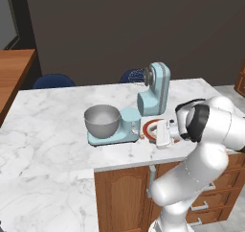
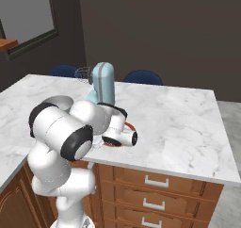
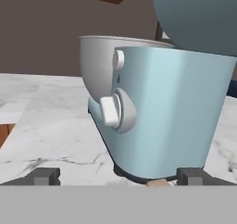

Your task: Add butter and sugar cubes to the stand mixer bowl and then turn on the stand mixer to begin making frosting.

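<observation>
The tool (image 3: 118, 177) is wide open and holds nothing, low above the table (image 1: 48, 116), just beside the stand mixer (image 3: 171, 112). The mixer's head is tilted up, and the grey bowl (image 1: 102, 120) sits on its base.

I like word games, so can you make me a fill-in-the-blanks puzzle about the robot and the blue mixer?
The stand mixer has its head tilted ____.
The stand mixer bowl sits on the mixer's flat ____.
The gripper has its jaws ____.
The plate has a ____ rim.

Missing words: up; base; open; red-orange
</observation>
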Controlling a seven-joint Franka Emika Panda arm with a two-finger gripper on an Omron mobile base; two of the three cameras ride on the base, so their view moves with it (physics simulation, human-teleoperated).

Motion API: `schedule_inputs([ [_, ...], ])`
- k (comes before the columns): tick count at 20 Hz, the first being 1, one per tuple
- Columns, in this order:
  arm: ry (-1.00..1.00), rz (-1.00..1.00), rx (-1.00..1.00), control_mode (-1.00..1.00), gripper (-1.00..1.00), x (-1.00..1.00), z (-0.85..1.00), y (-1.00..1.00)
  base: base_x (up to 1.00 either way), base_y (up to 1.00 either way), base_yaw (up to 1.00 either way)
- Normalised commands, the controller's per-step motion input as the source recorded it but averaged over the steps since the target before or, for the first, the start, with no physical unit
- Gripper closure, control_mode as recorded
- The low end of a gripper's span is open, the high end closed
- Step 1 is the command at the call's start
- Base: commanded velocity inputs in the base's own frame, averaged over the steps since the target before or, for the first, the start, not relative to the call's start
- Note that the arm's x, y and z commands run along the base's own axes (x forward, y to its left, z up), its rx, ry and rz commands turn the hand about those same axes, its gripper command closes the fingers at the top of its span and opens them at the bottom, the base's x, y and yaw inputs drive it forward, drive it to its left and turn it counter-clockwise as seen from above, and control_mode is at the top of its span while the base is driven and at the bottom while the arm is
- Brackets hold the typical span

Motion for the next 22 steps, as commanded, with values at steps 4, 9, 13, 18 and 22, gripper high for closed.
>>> schedule_inputs([
  [4,0.0,0.0,0.01,-1.0,-1.0,0.07,-0.03,0.16,0.0,0.0,0.0],
  [9,0.0,0.0,0.0,-1.0,-1.0,0.08,-0.1,0.06,0.0,0.0,0.0],
  [13,0.01,0.0,0.0,-1.0,-1.0,0.11,-0.14,0.04,0.0,0.0,0.0],
  [18,0.01,0.0,0.0,-1.0,-1.0,0.15,-0.14,0.04,0.0,0.0,0.0],
  [22,0.02,0.0,0.0,-1.0,-1.0,0.24,-0.14,0.11,0.0,0.0,0.0],
])
